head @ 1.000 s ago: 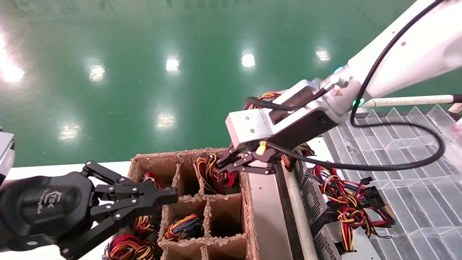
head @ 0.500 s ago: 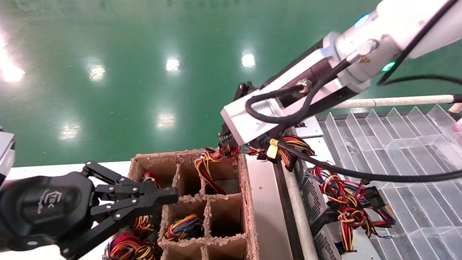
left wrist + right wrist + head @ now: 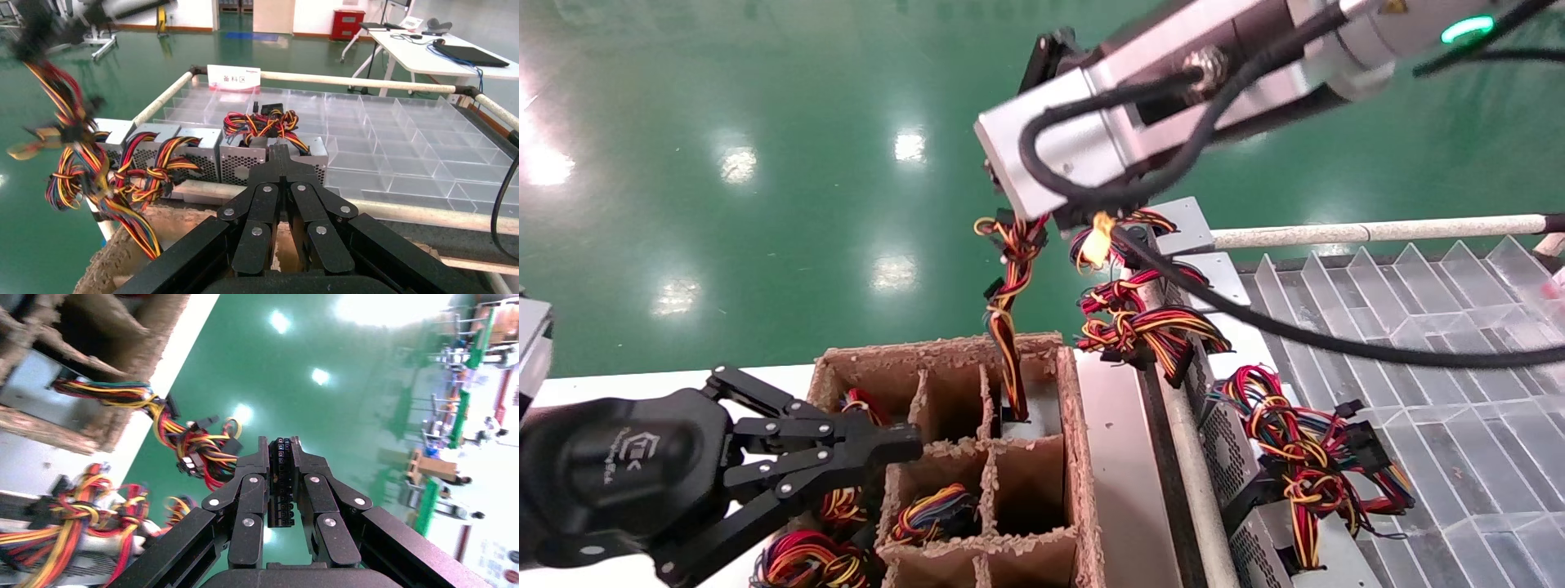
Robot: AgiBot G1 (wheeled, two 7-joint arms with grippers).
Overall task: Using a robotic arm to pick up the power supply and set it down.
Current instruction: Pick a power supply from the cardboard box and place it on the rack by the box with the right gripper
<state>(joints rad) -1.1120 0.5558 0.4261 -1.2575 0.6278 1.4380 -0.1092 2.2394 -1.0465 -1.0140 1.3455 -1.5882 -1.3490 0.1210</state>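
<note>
Lifting step in hand, judged from the taut wires; brown moulded-pulp divider tray (image 3: 1083, 457) below, clear plastic compartment tray (image 3: 1434, 392) to the right; white-shelled right arm with silver-grey wrist block (image 3: 1075, 147) raised high above the tray; elongated silver-grey metal power supply (image 3: 1032, 418) standing in the far right cell, red, yellow and black wire bundle (image 3: 1007, 327) stretched upward; right gripper (image 3: 282, 478) clamped narrow on a black connector (image 3: 281, 484); left gripper (image 3: 281, 184) parked low at the left, fingers together; next likely needed: straight upward pull, clearing the cell walls.
</note>
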